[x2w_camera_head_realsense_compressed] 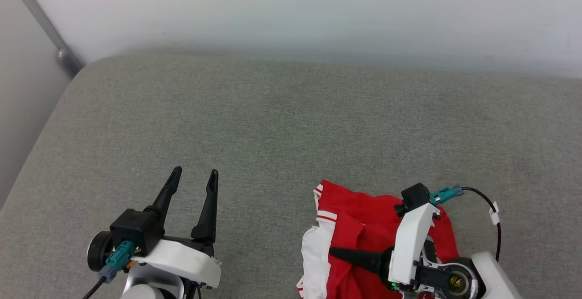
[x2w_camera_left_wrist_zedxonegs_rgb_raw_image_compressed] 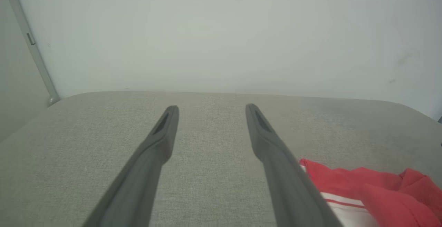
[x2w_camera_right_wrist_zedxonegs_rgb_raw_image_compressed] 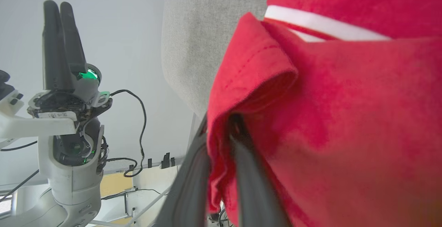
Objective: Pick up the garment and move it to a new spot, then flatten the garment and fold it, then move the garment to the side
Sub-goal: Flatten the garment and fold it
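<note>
The right gripper (x2w_camera_head_realsense_compressed: 337, 254) has its jaws clenched on a fold of the red-and-white jersey (x2w_camera_head_realsense_compressed: 359, 226), bunched at the near right of the grey cushion (x2w_camera_head_realsense_compressed: 291, 122). The left gripper (x2w_camera_head_realsense_compressed: 195, 171) is well apart, jaws released. Beyond is a pale wall (x2w_camera_head_realsense_compressed: 318, 12).

The garment (x2w_camera_head_realsense_compressed: 357, 219) is cut off by the head view's bottom edge.

Dark fingers (x2w_camera_head_realsense_compressed: 209, 206), white, possibly plastic casings (x2w_camera_head_realsense_compressed: 409, 237)

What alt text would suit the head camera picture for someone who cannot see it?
The right gripper is shut on a crumpled red and white garment on a grey cushioned surface. The left gripper stands open to its left, holding nothing.
</note>
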Tool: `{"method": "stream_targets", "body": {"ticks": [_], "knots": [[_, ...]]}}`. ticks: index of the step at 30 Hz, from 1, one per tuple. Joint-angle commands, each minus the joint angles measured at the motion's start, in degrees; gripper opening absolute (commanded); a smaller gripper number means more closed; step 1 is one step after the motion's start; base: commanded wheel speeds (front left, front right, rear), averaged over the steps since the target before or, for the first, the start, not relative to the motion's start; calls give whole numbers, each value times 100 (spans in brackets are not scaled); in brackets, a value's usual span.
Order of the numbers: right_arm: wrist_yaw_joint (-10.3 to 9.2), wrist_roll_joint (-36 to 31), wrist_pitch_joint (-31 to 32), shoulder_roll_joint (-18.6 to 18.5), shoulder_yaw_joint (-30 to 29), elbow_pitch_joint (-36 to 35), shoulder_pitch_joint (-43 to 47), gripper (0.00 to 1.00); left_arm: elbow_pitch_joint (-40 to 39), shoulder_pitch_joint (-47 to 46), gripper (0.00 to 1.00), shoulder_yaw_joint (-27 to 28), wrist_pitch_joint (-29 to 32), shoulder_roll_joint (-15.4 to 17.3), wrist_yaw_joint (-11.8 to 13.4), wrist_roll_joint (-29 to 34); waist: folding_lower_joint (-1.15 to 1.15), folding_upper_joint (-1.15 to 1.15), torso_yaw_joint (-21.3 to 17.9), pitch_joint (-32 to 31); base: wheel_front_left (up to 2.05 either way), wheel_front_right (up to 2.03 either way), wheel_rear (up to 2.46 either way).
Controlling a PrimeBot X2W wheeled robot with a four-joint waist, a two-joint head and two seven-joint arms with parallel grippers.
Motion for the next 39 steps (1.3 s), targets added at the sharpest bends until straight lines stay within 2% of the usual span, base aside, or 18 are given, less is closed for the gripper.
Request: {"method": "stream_targets", "body": {"ticks": [1,2,5,9,12,14,17,22,24,25,26,30,31,39], "knots": [[0,-40,-267,-2,171,158,-158,46,38,-75,100,-8,-13,-22,-12,-1,0,0,66,57,0,0,0],[0,-94,-436,-1,273,200,-234,100,51,-85,100,-9,-23,-28,-15,-4,0,0,79,67,0,0,0],[0,-200,-801,-34,510,252,-396,100,93,-87,100,-6,-54,-43,-11,-20,0,0,89,81,0,0,0],[0,-467,-1187,-375,836,-32,-539,100,144,-21,100,10,-71,-52,20,-47,0,0,24,34,0,0,0],[0,-1026,-1736,-800,974,-310,-562,100,185,34,100,11,-85,-62,33,-67,0,0,-65,-41,0,0,0],[0,-1646,-2165,-1124,940,-404,-498,100,200,72,100,22,-91,-67,46,-90,0,0,-144,-103,0,0,0],[-1,-2503,-2628,-1505,649,-425,-248,100,218,119,100,23,-101,-84,77,-105,0,0,-246,-177,0,0,0],[-1,-3655,-3383,-1771,-391,-654,274,100,286,190,100,90,-128,-106,101,-189,0,0,-403,-273,0,0,0],[0,-3993,-3712,-1731,-820,-815,540,100,320,239,100,136,-160,-108,125,-209,0,0,-463,-322,0,0,0],[0,-3993,-3712,-1731,-820,-815,540,100,320,239,100,136,-160,-108,125,-209,0,0,-463,-322,0,0,0],[0,-4185,-4108,-1617,-1135,-1076,763,100,334,278,100,197,-180,-106,158,-237,0,0,-513,-371,0,0,0],[-1,-4396,-4590,-1436,-1389,-1447,1101,100,346,382,100,262,-210,-88,190,-245,0,0,-573,-436,0,0,0],[0,-4467,-4854,-1243,-1461,-1721,1272,100,345,437,100,280,-219,-74,214,-224,0,0,-585,-476,0,0,0],[-1,-4791,-4951,-597,-1524,-2461,1896,100,300,690,100,208,-247,-79,298,-116,0,0,-614,-604,0,0,0]]}}
